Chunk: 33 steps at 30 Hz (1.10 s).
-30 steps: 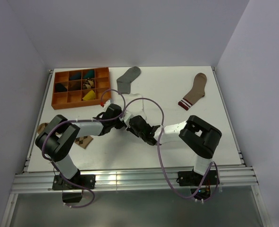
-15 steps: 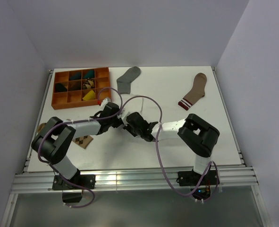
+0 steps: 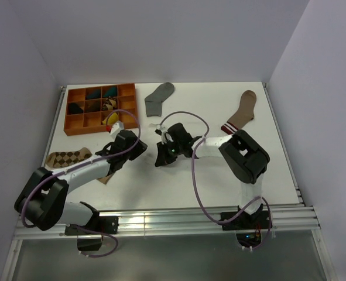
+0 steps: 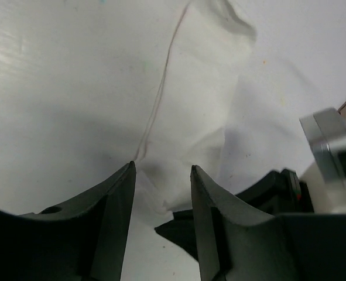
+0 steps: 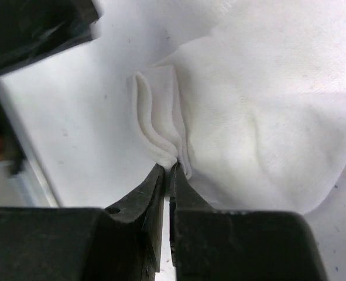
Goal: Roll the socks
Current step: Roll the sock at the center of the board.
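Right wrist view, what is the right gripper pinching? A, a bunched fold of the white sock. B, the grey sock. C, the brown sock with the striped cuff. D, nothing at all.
A: the right gripper is closed on a pleated fold of the white sock.

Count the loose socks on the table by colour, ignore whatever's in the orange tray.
grey sock: 1
white sock: 1, pinched in the right claw
brown sock with striped cuff: 1
tan diamond-patterned sock: 1; the patterned patch nearby may be part of the same one
Total: 4
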Available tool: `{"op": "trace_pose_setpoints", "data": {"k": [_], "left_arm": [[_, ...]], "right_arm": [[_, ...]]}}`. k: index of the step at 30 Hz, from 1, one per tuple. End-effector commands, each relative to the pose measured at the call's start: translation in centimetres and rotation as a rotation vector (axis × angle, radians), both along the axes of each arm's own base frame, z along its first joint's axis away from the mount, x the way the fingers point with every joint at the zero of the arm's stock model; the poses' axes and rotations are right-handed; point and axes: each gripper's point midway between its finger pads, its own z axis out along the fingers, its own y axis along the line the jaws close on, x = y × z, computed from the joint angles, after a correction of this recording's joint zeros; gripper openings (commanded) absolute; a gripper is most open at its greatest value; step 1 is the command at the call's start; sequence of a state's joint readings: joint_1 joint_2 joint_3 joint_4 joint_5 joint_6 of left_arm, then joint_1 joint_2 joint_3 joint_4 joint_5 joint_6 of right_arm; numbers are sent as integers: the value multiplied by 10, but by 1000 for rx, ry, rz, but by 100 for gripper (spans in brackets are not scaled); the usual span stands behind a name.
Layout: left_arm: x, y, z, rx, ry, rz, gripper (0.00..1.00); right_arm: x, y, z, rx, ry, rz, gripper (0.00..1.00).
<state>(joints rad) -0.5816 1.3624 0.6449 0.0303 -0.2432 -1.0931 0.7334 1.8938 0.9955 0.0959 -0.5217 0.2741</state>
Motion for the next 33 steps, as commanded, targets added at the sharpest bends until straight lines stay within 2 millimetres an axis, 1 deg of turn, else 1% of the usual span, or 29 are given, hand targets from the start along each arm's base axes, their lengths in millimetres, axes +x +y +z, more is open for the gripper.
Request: {"op": "trace_pose_setpoints", "data": {"k": [1,2,4,5,6,7,8,10,11,14,15,17,18,19,21,22,23,24,25,29,30,31,33], "left_arm": [[-9,12,4,-14,-24,28,48],[-12,13,5,-19,-31,21,48],[-19,10,9,-66,-58,-3,47],[-23,12,7,-65,-57,-3,47],[-24,10,9,-86,-67,-14,47],[-25,8,11,-107,-76,-17,47],[-28,8,8,-110,-74,-25,47],[-29,6,3,-117,-66,-32,46],[-30,5,1,-118,-60,-36,44],[-30,-1,-7,-134,-45,-47,41],[-29,-2,-9,-136,-44,-49,40],[-27,-4,-16,-123,-25,-56,40],[-26,-6,-16,-120,-22,-58,41],[-27,-6,-22,-103,2,-58,42],[-29,-4,-26,-90,36,-50,48],[-30,-4,-24,-101,50,-32,51],[-35,0,-30,-86,82,-13,56],[-37,-1,-26,-99,79,-9,57],[-41,-1,-28,-112,90,2,60],[-42,-6,-28,-133,93,6,61],[-43,-6,-34,-120,110,8,60],[-40,-8,-32,-126,108,10,60],[-39,-8,-36,-119,115,19,57]], "right_arm": [[-20,-9,-22,-6,271,-34,0],[-25,-7,-24,14,326,-18,0],[-25,-5,-22,49,400,-18,0],[-21,-4,-24,51,409,-31,0],[-23,-4,-23,59,443,-23,0],[-19,-2,-22,66,451,-27,0],[-18,-3,-26,60,478,-43,0],[-22,-4,-26,66,540,-57,0],[-21,-6,-30,61,559,-72,0],[-21,-8,-36,50,591,-101,0],[-17,-6,-34,74,572,-99,0],[-16,-6,-35,76,580,-106,0],[-16,-7,-35,75,580,-109,0],[-16,-7,-35,75,578,-110,0],[-14,-8,-35,70,572,-119,0],[-12,-9,-35,67,562,-125,0],[-13,-9,-36,64,563,-127,0],[-12,-9,-35,62,561,-129,0],[-12,-9,-36,62,558,-128,0],[-11,-9,-36,70,555,-136,0],[-11,-9,-37,69,556,-137,0],[-11,-9,-37,68,554,-138,0],[-10,-8,-36,71,552,-139,0]]}}
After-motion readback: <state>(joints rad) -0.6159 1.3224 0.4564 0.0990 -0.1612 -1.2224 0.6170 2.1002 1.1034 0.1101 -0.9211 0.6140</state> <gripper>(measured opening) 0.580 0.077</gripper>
